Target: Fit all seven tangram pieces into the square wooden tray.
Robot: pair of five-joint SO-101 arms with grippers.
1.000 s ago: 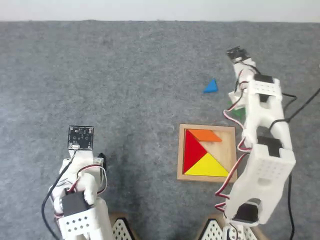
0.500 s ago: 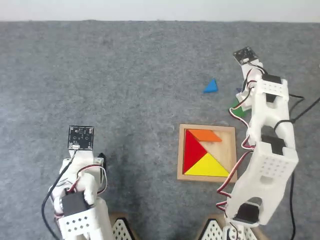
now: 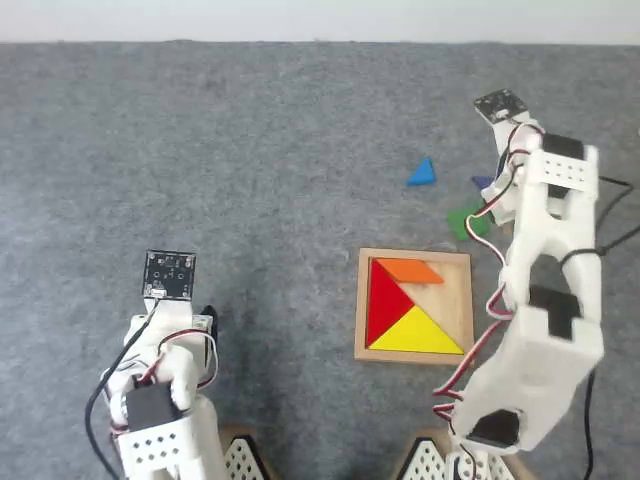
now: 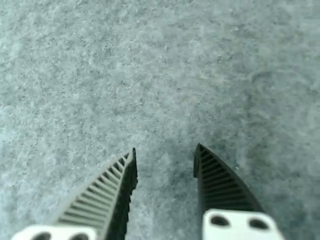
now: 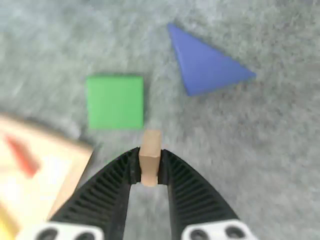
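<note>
The square wooden tray (image 3: pixel 462 300) lies right of centre and holds an orange parallelogram (image 3: pixel 409 270), a red triangle (image 3: pixel 384 300) and a yellow triangle (image 3: pixel 417 333). Beyond it on the carpet lie a green square (image 3: pixel 468 222), a dark blue triangle (image 3: pixel 483 182) and a light blue triangle (image 3: pixel 422 172). My right gripper (image 5: pixel 149 167) is shut on a small tan piece (image 5: pixel 150 156) held on edge, just short of the green square (image 5: pixel 115 101) and the blue triangle (image 5: pixel 205 65), beside the tray's corner (image 5: pixel 75 170). My left gripper (image 4: pixel 165 155) stands open over bare carpet.
Grey carpet covers the whole table. The right arm (image 3: pixel 545 250) reaches along the tray's right side, just clear of its edge. The left arm (image 3: pixel 160 350) sits folded at the near left, far from the pieces.
The right arm has swung to the right, uncovering the green square and the dark blue triangle. The left arm's wrist has shifted slightly to the right.
</note>
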